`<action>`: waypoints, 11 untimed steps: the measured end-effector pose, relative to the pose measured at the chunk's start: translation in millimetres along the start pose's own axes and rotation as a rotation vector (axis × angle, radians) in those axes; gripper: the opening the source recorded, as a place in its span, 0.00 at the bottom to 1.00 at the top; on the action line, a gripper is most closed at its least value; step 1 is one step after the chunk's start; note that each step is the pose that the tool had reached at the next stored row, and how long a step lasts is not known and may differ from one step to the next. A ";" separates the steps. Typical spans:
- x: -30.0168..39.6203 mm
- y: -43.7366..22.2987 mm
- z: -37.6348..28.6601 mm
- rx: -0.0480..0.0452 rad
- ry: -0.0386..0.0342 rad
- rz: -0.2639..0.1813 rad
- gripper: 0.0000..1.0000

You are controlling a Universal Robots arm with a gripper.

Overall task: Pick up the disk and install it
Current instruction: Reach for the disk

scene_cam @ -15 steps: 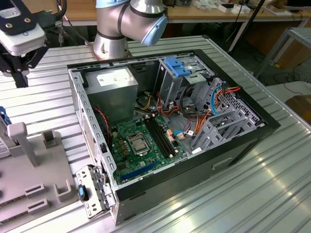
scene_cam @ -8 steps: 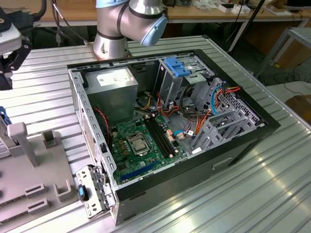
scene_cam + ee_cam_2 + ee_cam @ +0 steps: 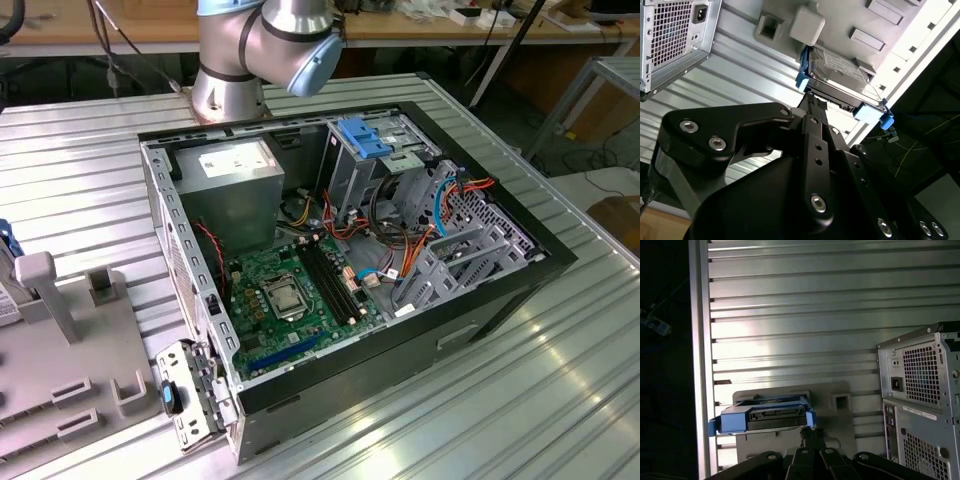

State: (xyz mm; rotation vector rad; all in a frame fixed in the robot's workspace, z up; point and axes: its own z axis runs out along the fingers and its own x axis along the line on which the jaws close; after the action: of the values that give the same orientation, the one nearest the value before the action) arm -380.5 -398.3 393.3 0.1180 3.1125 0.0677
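In the exterior view, an open computer case [image 3: 480, 300] sits on the metal table [image 3: 560, 400]. In the second wrist view, the disk [image 3: 840, 70] stands in a grey holder [image 3: 840, 15], the gripper [image 3: 812, 102] right at its edge. In the first wrist view, the gripper is closed.

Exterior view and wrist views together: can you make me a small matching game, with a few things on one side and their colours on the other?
Things:
1. disk
2. circuit board
3. power box
4. table

Colours:
A. green
B. ribbed silver metal
C. dark, with blue side rails
D. grey, with a white label

Pairs: 1-C, 2-A, 3-D, 4-B
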 end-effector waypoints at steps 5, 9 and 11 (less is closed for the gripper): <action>16.3 -1.2 -0.5 0.0000 0.0000 0.000 0.11; 32.6 -2.4 -0.9 0.0000 0.0000 0.000 0.11; 38.9 -2.9 -1.1 0.0000 0.0000 0.000 0.11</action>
State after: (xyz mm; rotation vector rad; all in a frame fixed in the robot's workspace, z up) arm -419.5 -398.3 393.3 0.1179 3.1124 0.0677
